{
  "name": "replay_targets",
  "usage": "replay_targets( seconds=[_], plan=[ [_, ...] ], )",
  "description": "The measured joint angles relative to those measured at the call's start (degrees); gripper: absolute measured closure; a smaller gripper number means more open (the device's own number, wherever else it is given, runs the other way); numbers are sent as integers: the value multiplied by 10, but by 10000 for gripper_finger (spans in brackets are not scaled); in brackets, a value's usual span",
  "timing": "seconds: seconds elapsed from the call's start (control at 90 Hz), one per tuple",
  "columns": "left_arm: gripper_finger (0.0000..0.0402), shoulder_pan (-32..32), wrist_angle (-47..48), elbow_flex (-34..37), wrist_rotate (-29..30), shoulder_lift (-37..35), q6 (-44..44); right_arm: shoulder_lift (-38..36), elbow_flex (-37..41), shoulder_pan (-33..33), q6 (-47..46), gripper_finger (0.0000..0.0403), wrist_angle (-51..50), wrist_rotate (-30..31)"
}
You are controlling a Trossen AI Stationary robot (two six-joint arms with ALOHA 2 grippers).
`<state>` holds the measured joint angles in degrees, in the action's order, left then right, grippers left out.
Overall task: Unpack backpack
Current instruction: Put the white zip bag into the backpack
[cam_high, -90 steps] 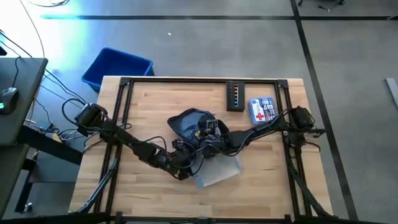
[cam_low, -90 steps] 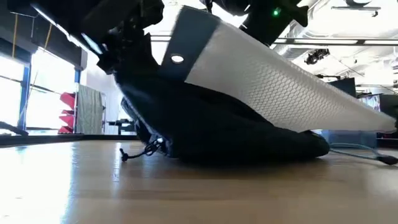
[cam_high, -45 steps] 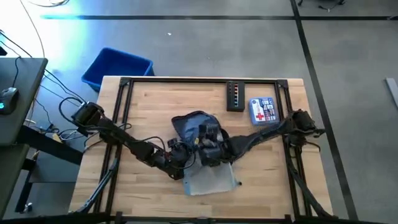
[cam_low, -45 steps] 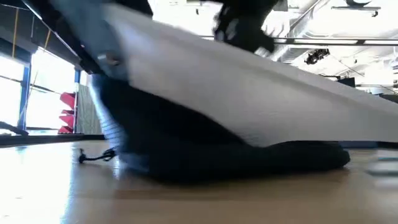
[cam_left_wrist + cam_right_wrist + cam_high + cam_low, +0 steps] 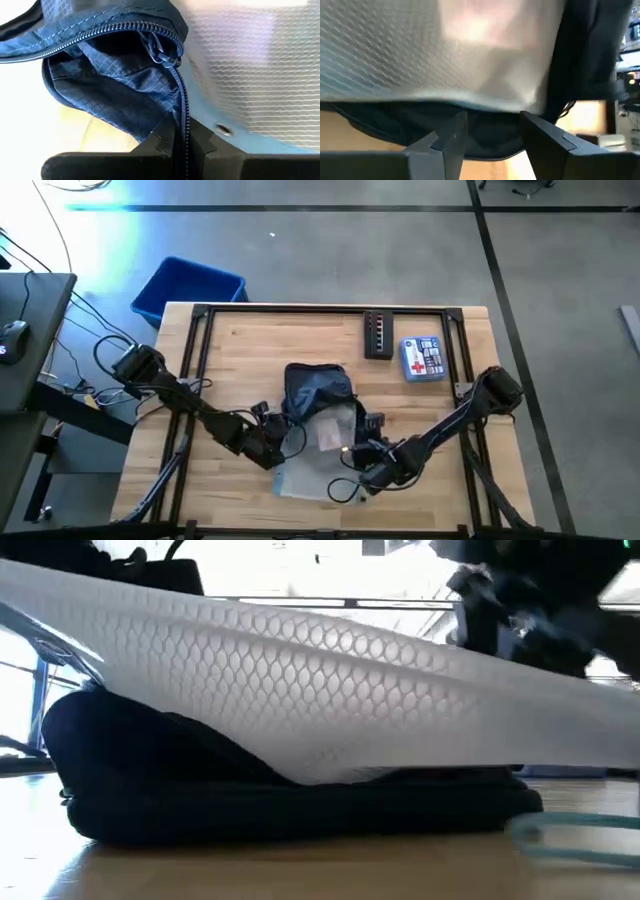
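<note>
Left gripper (image 5: 181, 142): fingers pinched together on the backpack's (image 5: 316, 392) zipper edge, at the bag's left side near the table's (image 5: 250, 350) front-centre. Right gripper (image 5: 490, 131): fingers apart, nothing between them, just under the edge of the clear honeycomb-textured pouch (image 5: 318, 455). Pouch lies across the backpack's front end and out onto the table. Backpack sits mid-table, zipper open. First-aid kit (image 5: 421, 358) and dark strip (image 5: 378, 334) at far right; blue bin (image 5: 187, 287) on the floor beyond the table.
</note>
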<state>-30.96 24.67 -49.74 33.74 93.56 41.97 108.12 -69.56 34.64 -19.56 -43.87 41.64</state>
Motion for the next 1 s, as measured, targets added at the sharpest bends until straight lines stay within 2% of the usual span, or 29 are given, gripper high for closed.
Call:
replay_targets(
  seconds=[0.111,0.3,0.378,0.467,0.544,0.611,0.689,0.789,0.867,1.0],
  plan=[
    [400,0,16,-3,11,-10,4,1,25,-10,-26,238,15,16],
    [379,-22,69,-58,30,-49,1,1,28,-24,-46,238,17,4],
    [370,-35,55,-79,54,-59,-48,1,25,-22,-48,238,17,2],
    [363,-40,-10,-88,78,-63,-138,1,24,-15,-60,238,15,1],
    [358,-31,-67,-88,69,-62,-208,1,24,-6,-71,238,9,2],
    [351,-19,-86,-88,44,-61,-230,1,24,3,-89,238,-3,1],
    [339,-10,-43,-88,40,-60,-220,1,24,13,-108,238,-14,2],
    [315,-1,50,-88,72,-59,-153,1,24,23,-121,238,-27,8],
    [287,5,95,-88,74,-59,-111,1,24,26,-130,238,-35,14],
    [235,6,143,-93,12,-70,-106,-4,24,27,-139,238,-51,18]
  ],
)
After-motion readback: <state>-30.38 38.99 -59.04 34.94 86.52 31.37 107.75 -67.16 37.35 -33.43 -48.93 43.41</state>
